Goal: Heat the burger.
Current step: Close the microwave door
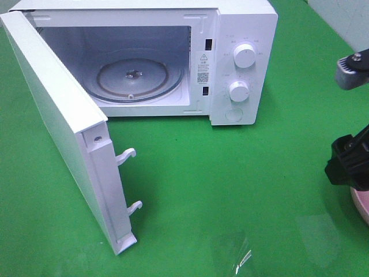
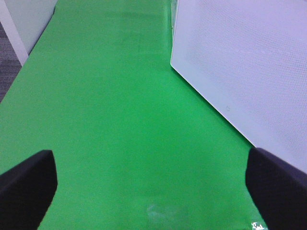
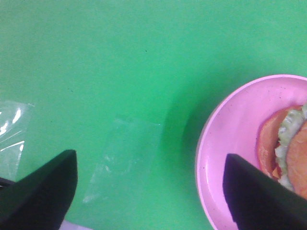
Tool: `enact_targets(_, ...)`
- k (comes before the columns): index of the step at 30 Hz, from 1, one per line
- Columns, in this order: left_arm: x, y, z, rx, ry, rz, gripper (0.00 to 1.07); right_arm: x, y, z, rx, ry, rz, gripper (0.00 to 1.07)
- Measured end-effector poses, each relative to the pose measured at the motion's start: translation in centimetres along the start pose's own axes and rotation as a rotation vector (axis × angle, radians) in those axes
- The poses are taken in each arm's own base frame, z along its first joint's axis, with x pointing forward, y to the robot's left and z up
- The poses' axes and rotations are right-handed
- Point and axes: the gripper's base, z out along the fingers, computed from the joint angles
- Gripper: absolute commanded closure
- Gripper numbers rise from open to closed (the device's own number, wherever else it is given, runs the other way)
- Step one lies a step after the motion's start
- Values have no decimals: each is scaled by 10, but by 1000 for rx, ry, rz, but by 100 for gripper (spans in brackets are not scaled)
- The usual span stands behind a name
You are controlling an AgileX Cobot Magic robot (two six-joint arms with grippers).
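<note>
The burger [image 3: 293, 153] lies on a pink plate [image 3: 230, 139] and shows only in the right wrist view, cut off by the picture's edge; I see orange-brown bun, pale lettuce and a red slice. My right gripper [image 3: 148, 160] hovers open beside the plate with one finger over its rim and nothing between the fingers. In the high view the right arm [image 1: 349, 164] stands at the right edge over the plate's rim [image 1: 360, 203]. The white microwave [image 1: 242, 57] is open, its glass turntable [image 1: 135, 78] bare. My left gripper [image 2: 151, 158] is open over the green mat.
The microwave door [image 1: 57, 115] swings out to the left front with two latch hooks [image 1: 128, 154] sticking out; in the left wrist view its meshed panel [image 2: 249, 62] is close by. Clear plastic film [image 1: 242, 257] lies on the mat near the front.
</note>
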Motion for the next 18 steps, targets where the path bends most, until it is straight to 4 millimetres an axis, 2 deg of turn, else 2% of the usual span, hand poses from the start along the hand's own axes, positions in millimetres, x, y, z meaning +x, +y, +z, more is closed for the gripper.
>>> enact_targets(6,0,0,0,0,0,0,6,15,-8,-30,-5,-25,37,29)
enact_targets(9,0,0,0,0,0,0,6,19,-10,-37,-9,-33,48,30)
enact_targets(14,0,0,0,0,0,0,6,33,-17,-64,-20,-128,72,31)
enact_targets(18,0,0,0,0,0,0,6,42,-21,-77,-25,-176,79,31)
